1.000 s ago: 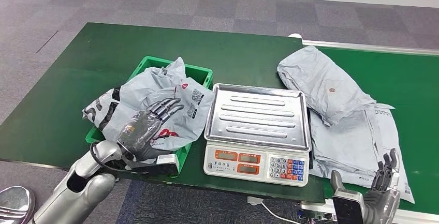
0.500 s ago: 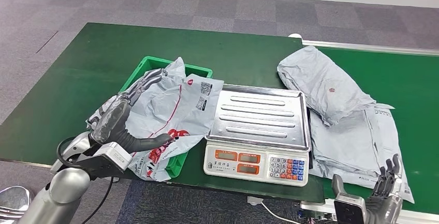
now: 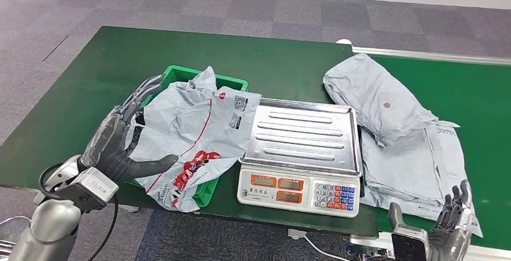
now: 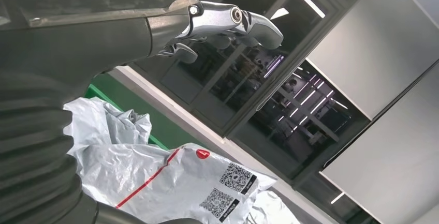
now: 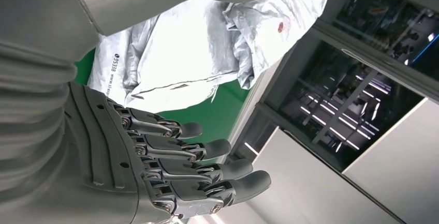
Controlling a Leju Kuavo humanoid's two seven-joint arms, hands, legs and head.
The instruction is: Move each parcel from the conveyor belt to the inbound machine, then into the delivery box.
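The left hand (image 3: 114,143), fingers spread and empty, has pulled off the printed parcel (image 3: 196,137), leaving it delivered in the green box (image 3: 232,82); the right hand (image 3: 449,228) hangs open.

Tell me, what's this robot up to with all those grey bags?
It is sorting parcels. Its left hand is open beside a grey parcel with red print that lies in the green box, draping over its front edge. The scale has nothing on its tray. More grey parcels wait on the green belt, near the open right hand.
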